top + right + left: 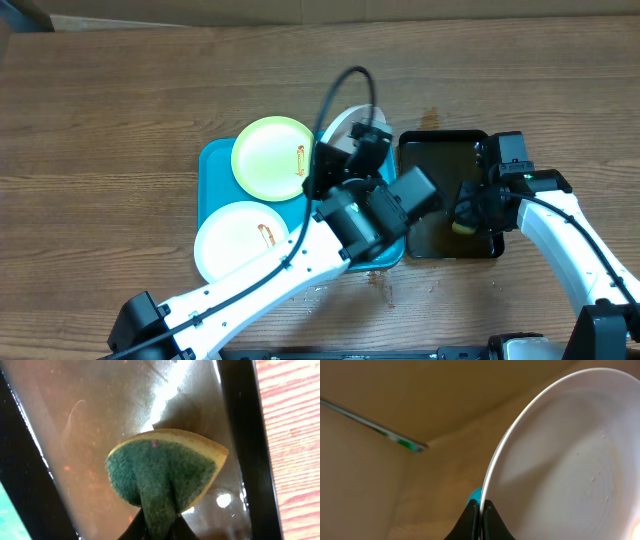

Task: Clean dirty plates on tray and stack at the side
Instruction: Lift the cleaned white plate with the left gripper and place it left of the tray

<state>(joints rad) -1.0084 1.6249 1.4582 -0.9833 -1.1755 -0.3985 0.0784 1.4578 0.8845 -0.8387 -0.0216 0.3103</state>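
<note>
The turquoise tray point(213, 165) holds a yellow-green plate point(270, 158) and a white plate point(235, 240), both with reddish smears. My left gripper point(481, 510) is shut on the rim of a second white plate point(570, 460), tilted up on edge above the tray's right side; it also shows in the overhead view point(340, 122). My right gripper point(157, 527) is shut on a green and yellow sponge point(165, 467), held over the wet black tray point(40, 495). The sponge also shows in the overhead view point(464, 226).
The glossy black tray point(445, 143) with liquid in it stands right of the turquoise tray. Brown drips mark the wooden table point(100, 120) near the trays' front edges. A cardboard wall runs along the far edge.
</note>
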